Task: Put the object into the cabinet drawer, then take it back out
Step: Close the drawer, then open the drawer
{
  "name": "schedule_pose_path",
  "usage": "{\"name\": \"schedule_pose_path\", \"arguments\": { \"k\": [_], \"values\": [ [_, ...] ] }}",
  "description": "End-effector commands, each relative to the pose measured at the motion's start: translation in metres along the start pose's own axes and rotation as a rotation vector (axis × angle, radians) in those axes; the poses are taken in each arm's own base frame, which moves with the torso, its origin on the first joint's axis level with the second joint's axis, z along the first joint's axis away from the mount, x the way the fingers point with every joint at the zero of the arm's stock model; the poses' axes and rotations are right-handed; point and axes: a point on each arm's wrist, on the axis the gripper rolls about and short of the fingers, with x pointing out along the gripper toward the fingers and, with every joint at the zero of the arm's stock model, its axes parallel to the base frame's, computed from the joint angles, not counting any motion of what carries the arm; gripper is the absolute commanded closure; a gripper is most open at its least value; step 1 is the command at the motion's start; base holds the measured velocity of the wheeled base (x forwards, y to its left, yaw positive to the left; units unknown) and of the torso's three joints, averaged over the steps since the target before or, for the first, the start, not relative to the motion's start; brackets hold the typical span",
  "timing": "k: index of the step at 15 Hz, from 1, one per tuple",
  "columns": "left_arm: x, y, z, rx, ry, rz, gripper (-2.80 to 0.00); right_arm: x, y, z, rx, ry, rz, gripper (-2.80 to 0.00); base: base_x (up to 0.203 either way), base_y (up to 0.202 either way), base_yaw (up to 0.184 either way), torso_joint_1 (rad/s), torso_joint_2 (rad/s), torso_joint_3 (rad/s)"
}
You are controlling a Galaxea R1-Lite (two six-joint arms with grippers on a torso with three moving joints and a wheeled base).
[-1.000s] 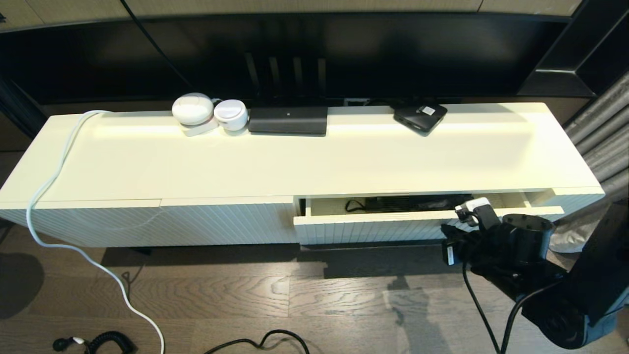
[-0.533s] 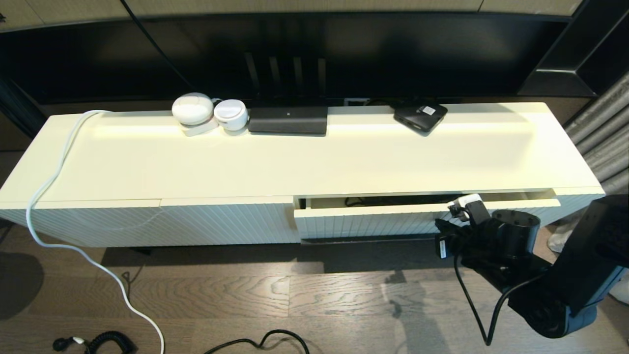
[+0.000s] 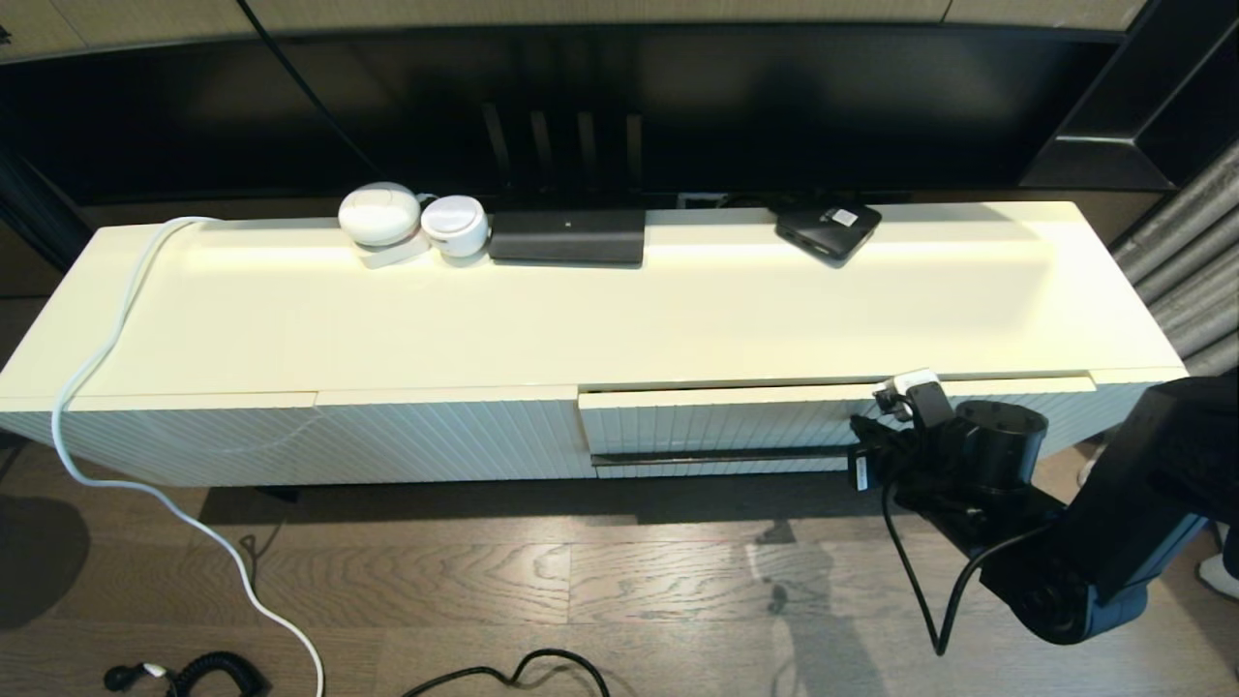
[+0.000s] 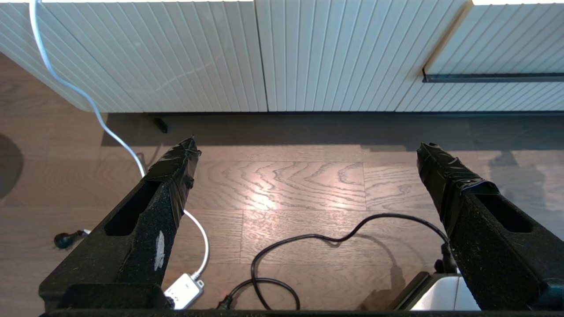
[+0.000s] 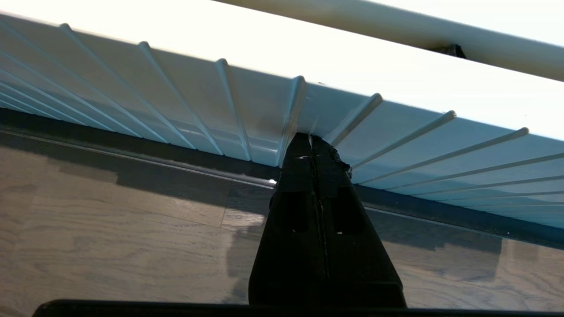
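Observation:
The cabinet drawer (image 3: 716,424) is nearly shut; its ribbed white front stands slightly out from the cabinet, and the thin black bar handle (image 3: 721,455) runs along its lower edge. A bit of something black inside shows through the gap. My right gripper (image 3: 868,453) is shut with nothing in it. In the right wrist view its closed tips (image 5: 311,137) press against the ribbed drawer front (image 5: 198,101), just above the handle. My left gripper (image 4: 308,152) hangs open over the wood floor, away from the cabinet, with the drawer handle (image 4: 493,78) off to one side.
On the cabinet top (image 3: 678,310) stand two white round devices (image 3: 411,221), a black box (image 3: 567,237) and a small black device (image 3: 828,227). A white cable (image 3: 106,387) runs down to the floor. Black cords (image 4: 317,240) lie on the floor. Curtains hang at the right.
The drawer went from partly open to nearly shut as my right gripper moved forward against its front. The black contents seen inside earlier are now mostly hidden.

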Motion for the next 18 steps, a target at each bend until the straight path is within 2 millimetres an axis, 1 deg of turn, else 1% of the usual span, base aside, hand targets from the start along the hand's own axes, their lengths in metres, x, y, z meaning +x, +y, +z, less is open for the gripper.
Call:
{"name": "schedule_pose_path", "arguments": {
  "k": [1,9,10,11,12,14,15,16,18],
  "values": [
    [0.000,0.000,0.000,0.000,0.000,0.000,-2.80,0.004,0.001,0.000,0.000,-0.012,-0.004,0.00,0.000,0.000,0.000,0.000,0.00,0.000],
    [0.000,0.000,0.000,0.000,0.000,0.000,-2.80,0.008,0.002,0.003,0.000,-0.025,-0.004,0.00,0.000,0.000,0.000,0.000,0.00,0.000],
    [0.000,0.000,0.000,0.000,0.000,0.000,-2.80,0.006,0.002,0.003,0.000,-0.023,-0.005,0.00,0.000,0.000,0.000,0.000,0.00,0.000],
    [0.000,0.000,0.000,0.000,0.000,0.000,-2.80,0.001,0.000,0.010,0.002,-0.035,-0.007,0.00,0.000,0.000,0.000,0.000,0.00,0.000],
    [0.000,0.000,0.000,0.000,0.000,0.000,-2.80,-0.007,-0.001,0.014,-0.001,-0.034,-0.003,0.00,0.000,0.000,0.000,0.000,0.00,0.000],
    [0.000,0.000,0.000,0.000,0.000,0.000,-2.80,-0.037,-0.008,0.036,-0.039,-0.042,0.010,0.00,0.000,0.000,0.000,0.000,0.00,0.000],
    [0.000,0.000,0.000,0.000,0.000,0.001,-2.80,-0.051,-0.012,0.044,-0.066,-0.029,0.026,0.00,0.000,0.000,0.000,0.000,0.00,0.000],
    [0.000,0.000,0.000,0.000,0.000,0.000,-2.80,-0.064,-0.014,0.050,-0.097,-0.013,0.044,0.00,0.000,0.000,0.000,0.000,0.00,0.000],
    [0.000,0.000,0.000,0.000,0.000,0.000,-2.80,-0.089,-0.018,0.057,-0.192,0.033,0.074,0.00,0.000,0.000,0.000,0.000,0.00,0.000]
  ]
}}
